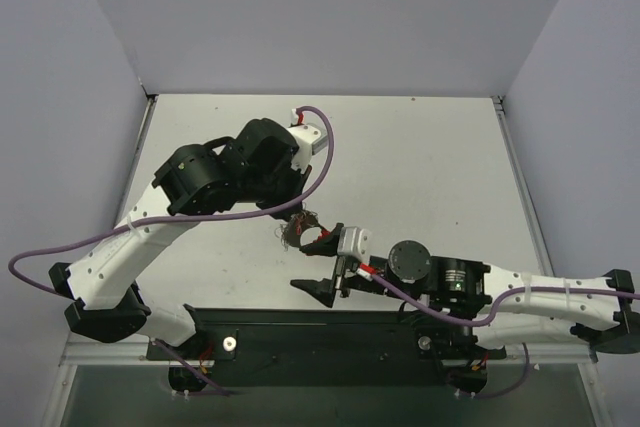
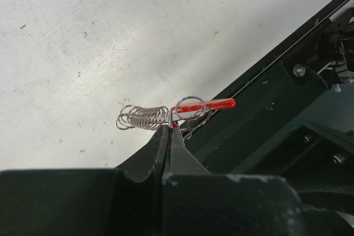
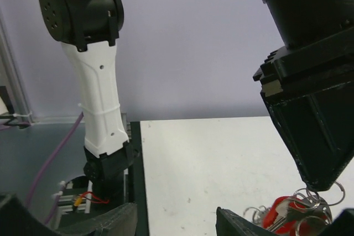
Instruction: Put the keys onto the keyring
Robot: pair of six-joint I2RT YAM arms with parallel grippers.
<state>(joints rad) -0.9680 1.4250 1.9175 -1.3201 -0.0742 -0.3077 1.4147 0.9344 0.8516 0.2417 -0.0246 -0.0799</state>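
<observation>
Step in hand looked like the hold-and-thread bit. The keyring (image 2: 213,104) was kept up off the table (image 1: 420,167), roughly mid-table and towards the near edge, by the left gripper (image 2: 169,131). Its jaws were pressed tight together and pinched onto one of the thin wire loops. The right gripper (image 1: 310,265) was moving just on the near-right side of the bunch with its fingers spread and nothing between them.

The keys couldn't be picked out for sure. In the right wrist view some red was tangled in with the rings under the left fingertips, but clip and tag couldn't be told apart there.

Next move, as a guess: the tiny tag would have to be found and nipped by the right fingers. A gap in a ring would then need to be worked open while the left side was kept dead steady. Very little room for error was expected.

Materials: the clip was seen as a slim, glossy red bar. The rings were bright, springy silver wire, stacked like a loose coil. The table was matte white and a bit scuffed. The fingers were hard black wedges narrowing to thin tips.
</observation>
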